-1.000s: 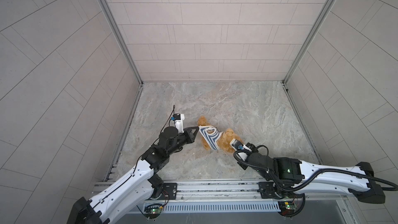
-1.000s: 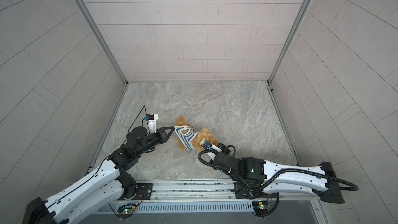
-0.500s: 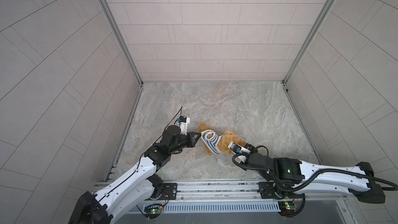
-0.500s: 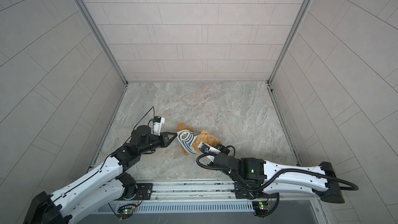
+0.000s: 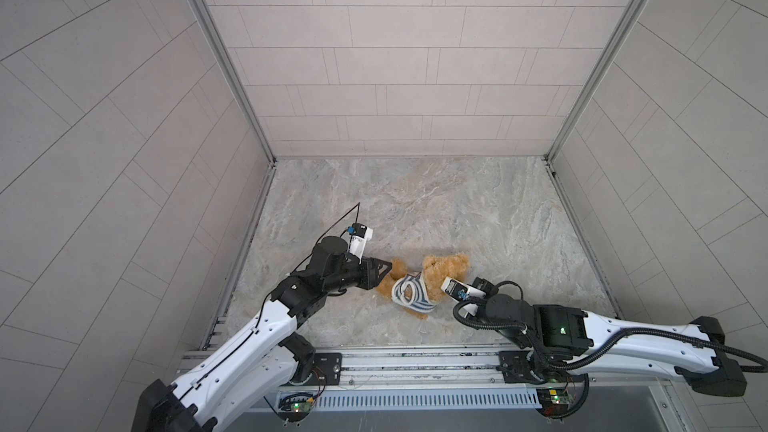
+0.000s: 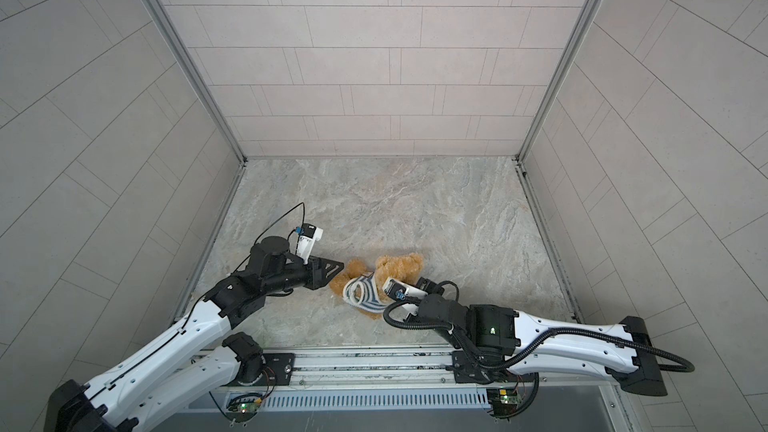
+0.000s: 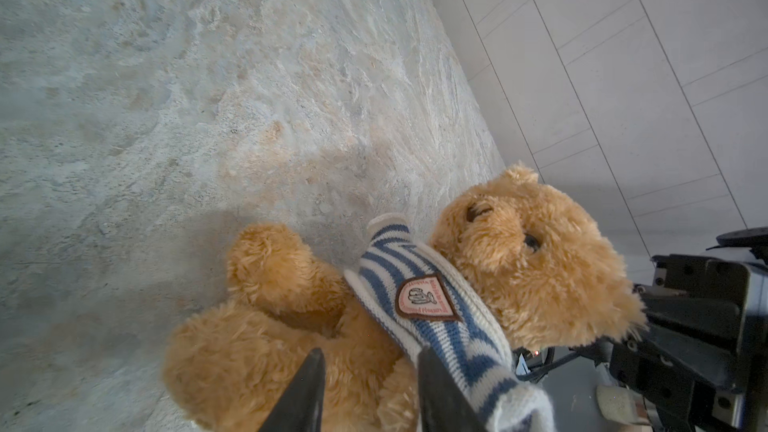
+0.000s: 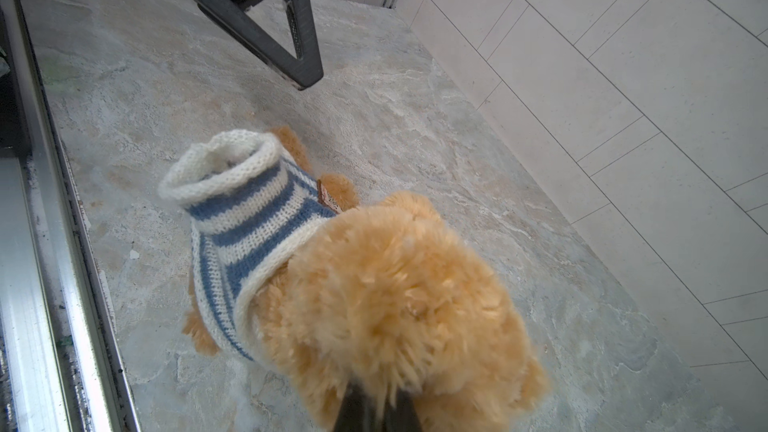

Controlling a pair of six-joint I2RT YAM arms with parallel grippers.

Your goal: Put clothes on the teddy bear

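The golden-brown teddy bear (image 5: 446, 270) (image 6: 399, 268) lies on the marble floor near the front. A blue-and-white striped shirt (image 5: 409, 290) (image 7: 436, 326) is bunched round its neck and upper chest. One empty sleeve opening (image 8: 232, 164) stands up, and a bare arm (image 7: 270, 263) pokes out below the shirt. My left gripper (image 5: 386, 270) (image 7: 370, 371) is open just off the bear's body, holding nothing. My right gripper (image 8: 376, 405) is shut on the fur at the back of the bear's head (image 8: 395, 305). In both top views its wrist camera hides the jaws.
A metal rail (image 5: 415, 361) (image 8: 33, 284) runs along the front edge, close in front of the bear. Tiled walls close the left, back and right sides. Bare marble floor (image 5: 415, 209) stretches behind the bear.
My left gripper has opened and let go of the shirt, which now sits slack round the bear's neck. The bear has sunk to the floor. The right gripper keeps its hold.
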